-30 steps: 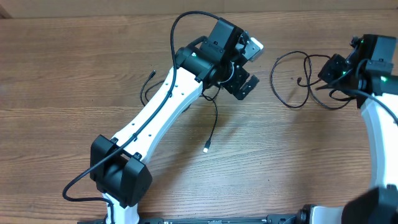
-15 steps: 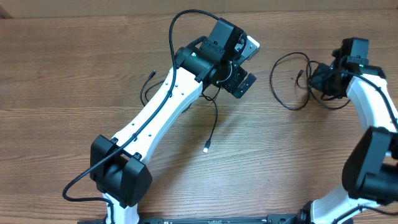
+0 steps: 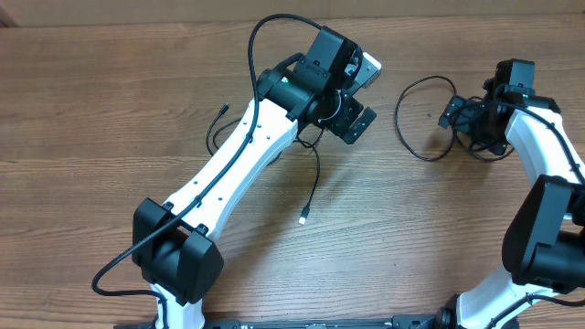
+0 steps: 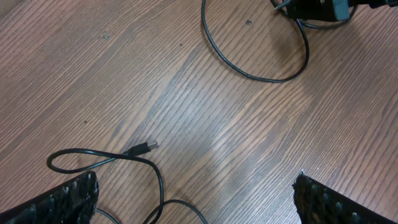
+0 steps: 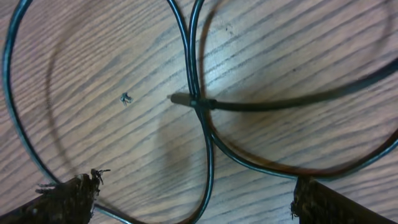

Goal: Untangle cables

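Two thin black cables lie apart on the wooden table. The left cable [image 3: 315, 174] runs from under my left arm down to a silvery plug tip [image 3: 303, 219]; in the left wrist view it curls [image 4: 99, 158] past a small plug [image 4: 147, 147]. The right cable [image 3: 411, 137] lies in loose loops, crossing itself near a plug end [image 5: 183, 99]. My left gripper [image 3: 364, 94] hovers open with nothing between its fingertips [image 4: 339, 202]. My right gripper [image 3: 464, 119] stands open over the right cable's loops, and one strand [image 5: 210, 168] passes between the wide-apart jaws untouched.
Thicker black cable [image 3: 260, 37] arcs over the left arm's white link [image 3: 228, 164]. Bare wood grain lies between the two cables [image 3: 384, 192]. The right arm's white link [image 3: 548, 155] runs along the table's right side.
My right gripper has gone from shut to open, above the right cable, and has shifted left over the loops. The left arm has barely moved.
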You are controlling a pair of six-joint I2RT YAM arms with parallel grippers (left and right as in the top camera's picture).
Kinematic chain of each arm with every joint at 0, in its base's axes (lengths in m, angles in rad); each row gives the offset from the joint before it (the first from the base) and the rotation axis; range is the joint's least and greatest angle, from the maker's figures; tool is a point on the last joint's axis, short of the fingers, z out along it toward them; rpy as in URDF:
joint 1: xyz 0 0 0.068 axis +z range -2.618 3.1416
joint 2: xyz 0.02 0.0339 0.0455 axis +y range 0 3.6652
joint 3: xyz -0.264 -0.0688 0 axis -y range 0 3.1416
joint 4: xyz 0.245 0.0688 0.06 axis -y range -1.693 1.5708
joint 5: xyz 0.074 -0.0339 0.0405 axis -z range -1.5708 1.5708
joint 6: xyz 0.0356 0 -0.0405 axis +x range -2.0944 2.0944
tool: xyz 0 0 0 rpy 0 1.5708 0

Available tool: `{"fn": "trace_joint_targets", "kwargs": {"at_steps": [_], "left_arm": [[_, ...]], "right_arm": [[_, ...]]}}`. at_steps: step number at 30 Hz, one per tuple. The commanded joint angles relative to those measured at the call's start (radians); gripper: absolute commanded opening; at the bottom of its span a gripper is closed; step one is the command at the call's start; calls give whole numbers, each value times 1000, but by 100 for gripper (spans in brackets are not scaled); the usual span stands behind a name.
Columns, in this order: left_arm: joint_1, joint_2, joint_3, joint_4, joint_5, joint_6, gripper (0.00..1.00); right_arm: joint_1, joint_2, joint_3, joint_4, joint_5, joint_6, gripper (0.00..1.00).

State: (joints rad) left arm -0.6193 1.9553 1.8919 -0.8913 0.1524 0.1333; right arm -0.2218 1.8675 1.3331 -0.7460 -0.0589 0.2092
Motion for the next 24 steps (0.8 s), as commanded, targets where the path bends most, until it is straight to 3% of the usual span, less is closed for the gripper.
{"fn": "trace_joint_targets", "kwargs": {"at_steps": [1, 5, 11, 16, 24], "left_arm": [[4, 2, 18, 2, -6, -10, 100], [4, 2, 18, 1, -6, -10, 100], [4, 2, 18, 2, -6, -10, 100], [4, 2, 18, 2, -6, -10, 100], [4, 2, 18, 2, -6, -10, 100]], "right_arm": [[8, -29, 18, -8, 13, -2, 100], [28, -87, 18, -37, -18, -19, 100], [101, -161, 17, -76, -229, -164, 100], [190, -147, 14, -56, -231, -238, 100], [253, -102, 14, 42, -224, -240, 100]]}}
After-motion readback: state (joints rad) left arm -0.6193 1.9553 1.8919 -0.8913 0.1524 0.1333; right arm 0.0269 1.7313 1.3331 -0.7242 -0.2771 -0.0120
